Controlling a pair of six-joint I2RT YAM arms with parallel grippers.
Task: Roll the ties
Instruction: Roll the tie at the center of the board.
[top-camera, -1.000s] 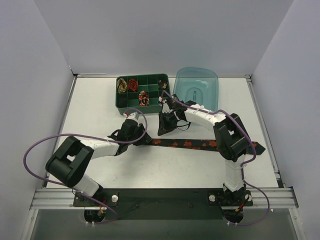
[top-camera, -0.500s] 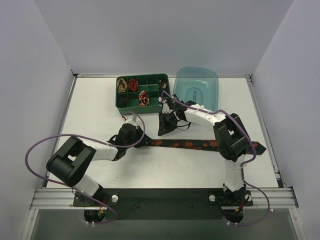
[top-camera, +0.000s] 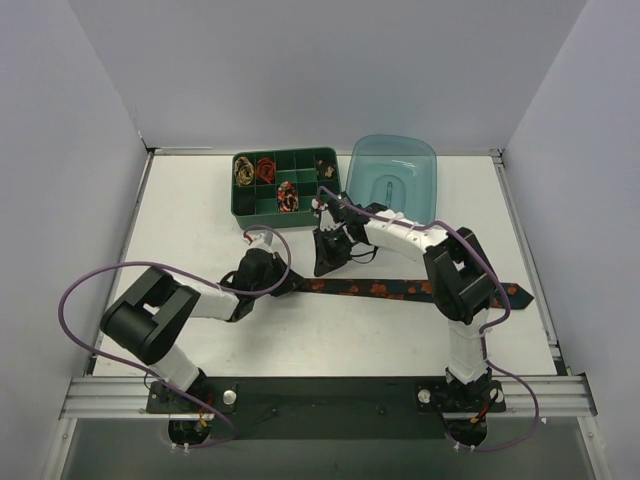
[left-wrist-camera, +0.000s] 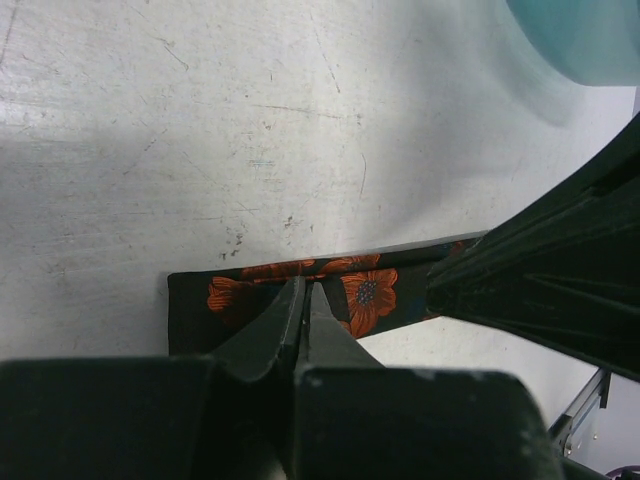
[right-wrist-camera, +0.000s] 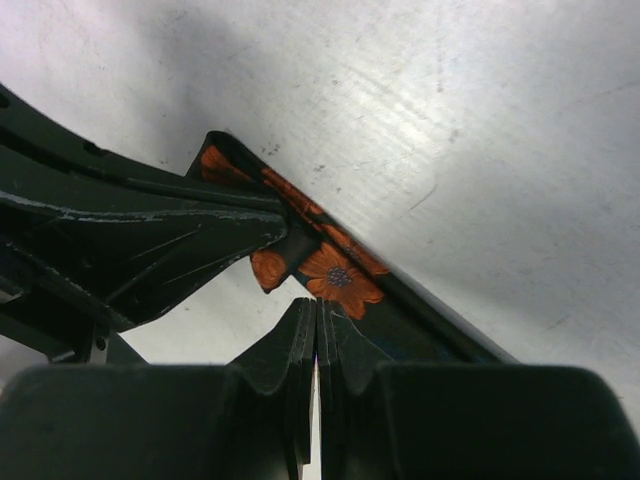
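Picturing the scene from above: where is the tie, and what are your claws doing?

One long black tie (top-camera: 400, 289) with orange-red flowers lies flat and unrolled across the tabletop (top-camera: 190, 240), running left to right. My left claw (left-wrist-camera: 305, 292) is pressed shut, its tips right over the tie's left end. I cannot tell whether any fabric is pinched between them. My right claw (right-wrist-camera: 316, 318) is shut too, holding nothing that I can see, and sits just beside that same end. Farther back, a green tray (top-camera: 285, 216) holds small coiled ties (top-camera: 265, 169), with a teal tub (top-camera: 395, 178) next to it.

How will the tie behave, and where should you grip it?

I judge it light, thin and floppy, with a smooth weave that is likely to slip. It probably will not keep a curl by itself, so a loose start could spring open. The place to take hold is the very end, across its width. One claw should pinch firmly there while the other keeps the strip flat and straight close to the first fold.
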